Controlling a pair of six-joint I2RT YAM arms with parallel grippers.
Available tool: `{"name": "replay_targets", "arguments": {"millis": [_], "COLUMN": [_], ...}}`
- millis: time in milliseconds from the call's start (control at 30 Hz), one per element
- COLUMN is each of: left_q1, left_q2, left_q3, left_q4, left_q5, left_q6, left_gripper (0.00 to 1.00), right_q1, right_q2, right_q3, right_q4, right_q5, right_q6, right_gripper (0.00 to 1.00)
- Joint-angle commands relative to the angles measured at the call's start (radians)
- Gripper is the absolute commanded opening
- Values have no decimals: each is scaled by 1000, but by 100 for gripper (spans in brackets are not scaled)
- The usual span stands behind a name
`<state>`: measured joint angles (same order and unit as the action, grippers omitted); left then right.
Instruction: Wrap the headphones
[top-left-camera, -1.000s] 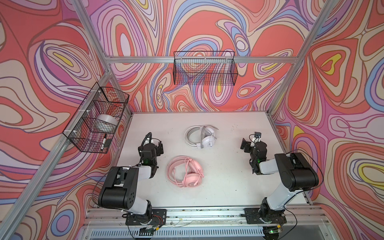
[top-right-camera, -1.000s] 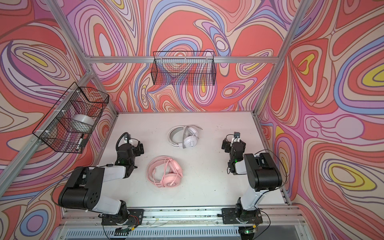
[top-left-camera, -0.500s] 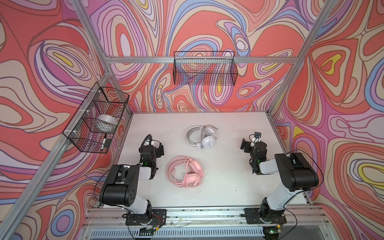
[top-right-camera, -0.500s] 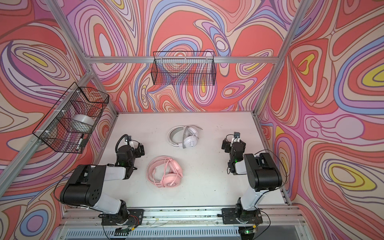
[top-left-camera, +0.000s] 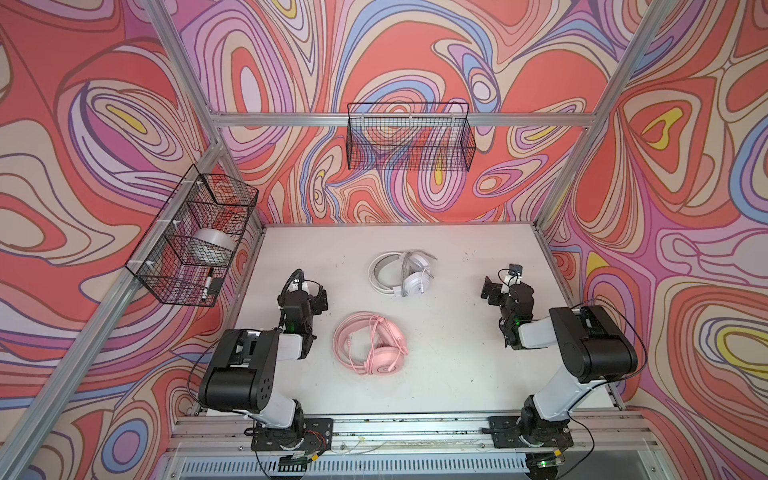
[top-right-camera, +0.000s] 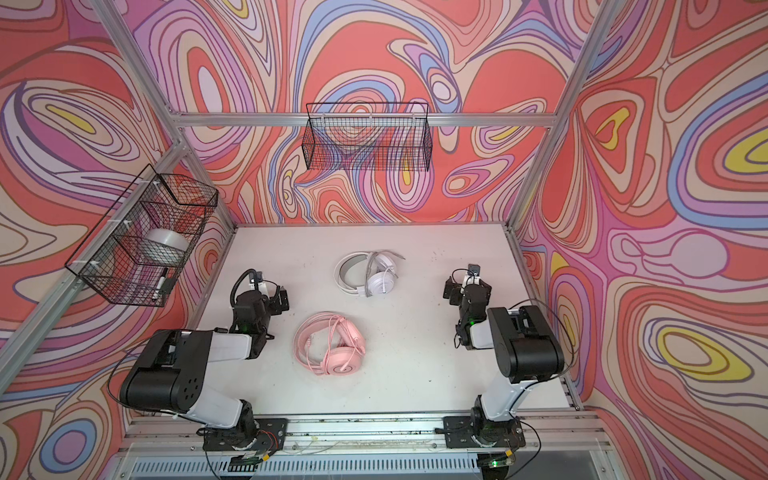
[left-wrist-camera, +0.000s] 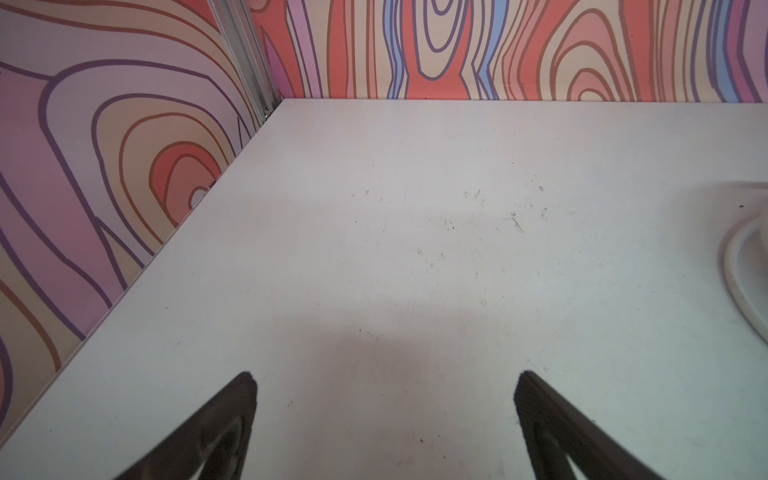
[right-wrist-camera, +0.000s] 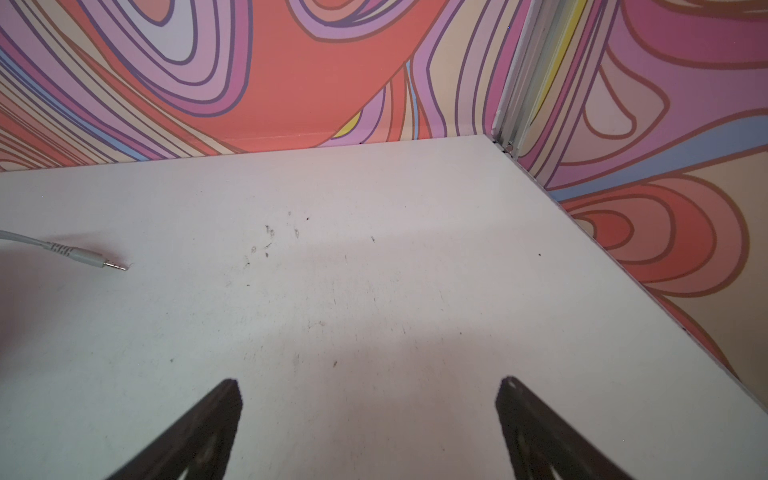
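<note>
Well, both top views are showing the whole white tabletop (top-left-camera: 457, 365), while each wrist view is showing only one far corner of it. The two wire baskets are appearing in the top views only: the back basket (top-left-camera: 409, 145) is hanging on the rear wall, and the side basket (top-left-camera: 178, 286) is hanging on the left wall and holding a round white object (top-left-camera: 212, 245). The pink headphones (top-left-camera: 384, 357) are lying near the middle of the tabletop, toward the front, with the pink cable looping over the headband; no wrist view is catching them. The white headphones (top-left-camera: 415, 280) are lying further back, apart from the pink ones. The left wrist view is catching only a curved piece of their white headband (left-wrist-camera: 744, 270) at its border. The right wrist view is showing one small thing: the plug (right-wrist-camera: 112, 264) of the grey cable is lying flat on the tabletop.

The left arm is folding low at the left side, and the left hand (top-left-camera: 316, 297) is pointing toward the rear wall, near the pink headphones but not touching them. The right arm is folding likewise at the right side, with the right hand (top-left-camera: 505, 289) well apart from both headsets. Both hands are standing released, the dark fingers (left-wrist-camera: 216, 428) spread wide, grasping nothing.
</note>
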<state>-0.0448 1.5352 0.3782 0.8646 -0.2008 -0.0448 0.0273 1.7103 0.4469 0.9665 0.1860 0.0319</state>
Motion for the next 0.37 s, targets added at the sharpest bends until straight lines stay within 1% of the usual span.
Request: {"name": "replay_targets", "arguments": {"millis": [0, 333], "left_q1": [6, 6], "left_q2": [7, 7], "left_q3": [-10, -9], "left_q4": [43, 40], "left_q5": [9, 11], "left_q6": [11, 10], "left_gripper": [100, 100], "right_q1": [-1, -1], "right_q2": [3, 4], "right_q3": [13, 13], "right_q4": [10, 10], "right_q5": [-7, -6], "right_q6": [5, 6], "right_gripper": [98, 99]}}
